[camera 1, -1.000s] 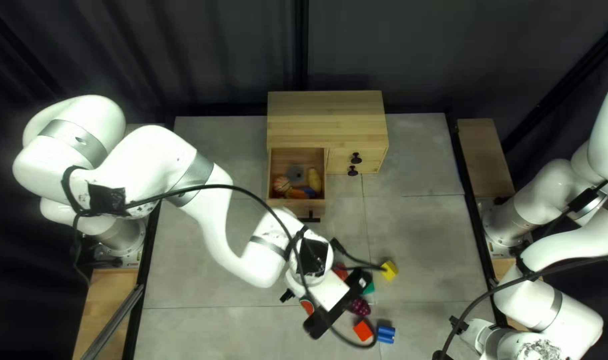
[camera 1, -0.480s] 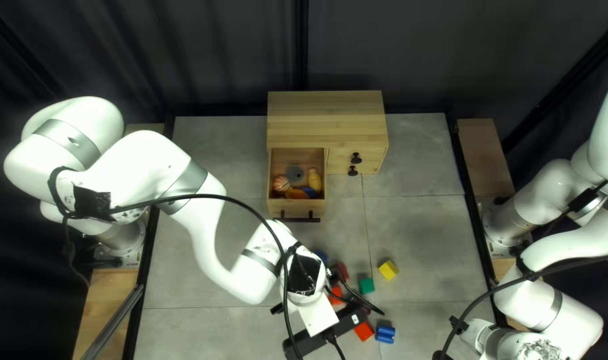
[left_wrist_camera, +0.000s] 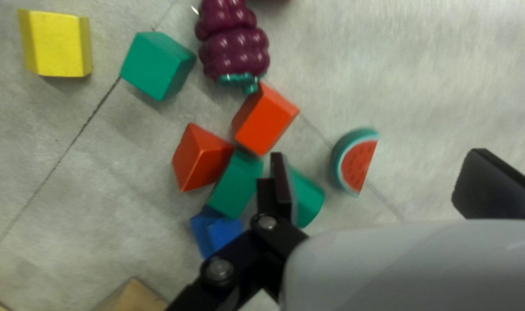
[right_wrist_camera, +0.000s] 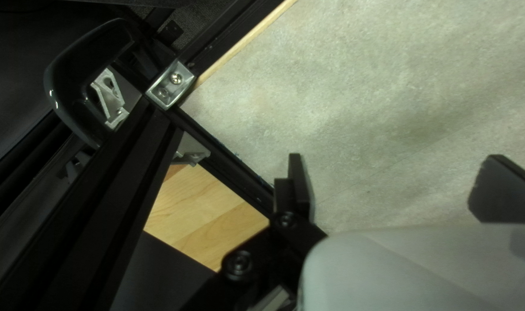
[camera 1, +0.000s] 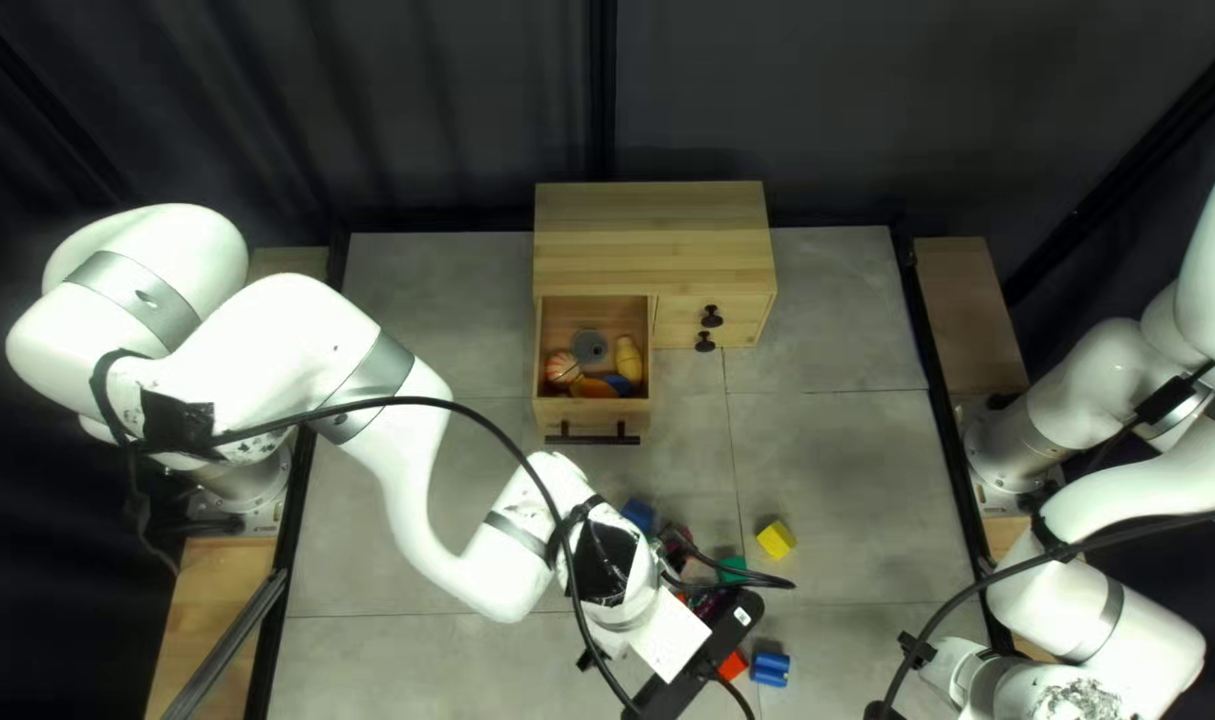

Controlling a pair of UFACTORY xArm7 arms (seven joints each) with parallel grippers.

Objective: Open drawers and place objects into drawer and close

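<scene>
Watermelon slice (left_wrist_camera: 357,164) is lying below my left gripper (left_wrist_camera: 378,167), which is holding its empty jaws apart, probably to straddle it, while the drawer (camera 1: 594,418) is standing open to receive it and my right gripper (right_wrist_camera: 394,170), likewise spread and empty, is hanging clear.

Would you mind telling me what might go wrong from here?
Lowering the open left gripper might knock the rounded green block, which shows just beside one finger. The curved watermelon slice could slip when pinched. The open drawer already holds several toys, so adding more might jam it.
</scene>
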